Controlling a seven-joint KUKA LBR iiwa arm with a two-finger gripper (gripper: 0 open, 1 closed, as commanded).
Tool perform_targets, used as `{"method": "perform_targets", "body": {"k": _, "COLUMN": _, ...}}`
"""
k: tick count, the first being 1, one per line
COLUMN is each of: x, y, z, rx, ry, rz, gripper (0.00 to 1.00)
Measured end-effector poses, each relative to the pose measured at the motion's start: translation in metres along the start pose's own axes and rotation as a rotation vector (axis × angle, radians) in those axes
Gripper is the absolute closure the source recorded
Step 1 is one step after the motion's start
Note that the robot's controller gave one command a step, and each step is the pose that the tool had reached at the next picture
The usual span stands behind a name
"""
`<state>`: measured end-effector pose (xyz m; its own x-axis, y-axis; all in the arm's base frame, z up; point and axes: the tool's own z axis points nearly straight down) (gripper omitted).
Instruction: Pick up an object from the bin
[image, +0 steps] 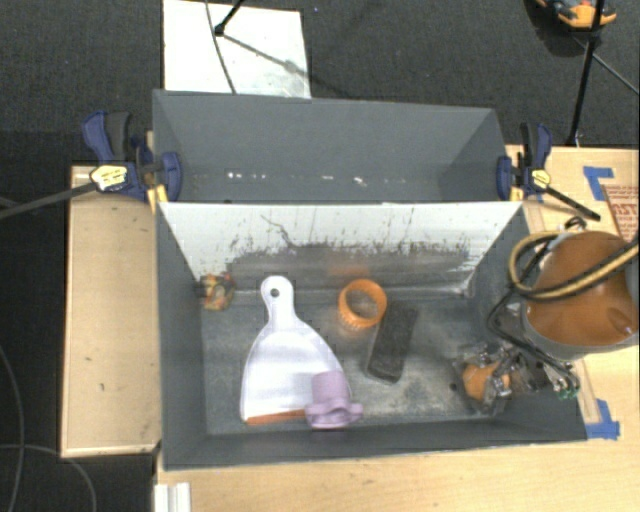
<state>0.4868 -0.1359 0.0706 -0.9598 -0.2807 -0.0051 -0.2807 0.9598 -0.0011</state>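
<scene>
Dustpan (280, 365) carries a purple piece (331, 401) on its near lip. Well right of the dustpan, the gripper (488, 380) sits low at a small orange thing (474, 381), probably the pick target; grip state cannot be told. Farther back, just right of the dustpan: black block (391, 341), orange ring (362, 303).

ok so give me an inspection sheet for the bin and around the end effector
surface: grey metal bin, floor scuffed
job's things: small orange object by the right wall, at the end effector
clutter: white dustpan, purple piece at its near corner; orange ring; black block; small brown item, far left corner
end effector: low at the bin's right side
cables: yellow-black cables looped over the arm's orange cover
surroundings: dark floor
</scene>
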Motion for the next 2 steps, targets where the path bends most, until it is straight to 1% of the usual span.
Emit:
{"method": "perform_targets", "body": {"k": 1, "x": -0.0027, "y": -0.0113, "z": -0.1131, "rx": -0.001, "ry": 0.003, "rz": -0.011, "gripper": 1.00}}
{"method": "perform_targets", "body": {"k": 2, "x": -0.0027, "y": -0.0113, "z": -0.1131, "rx": -0.001, "ry": 0.003, "rz": -0.010, "gripper": 1.00}}
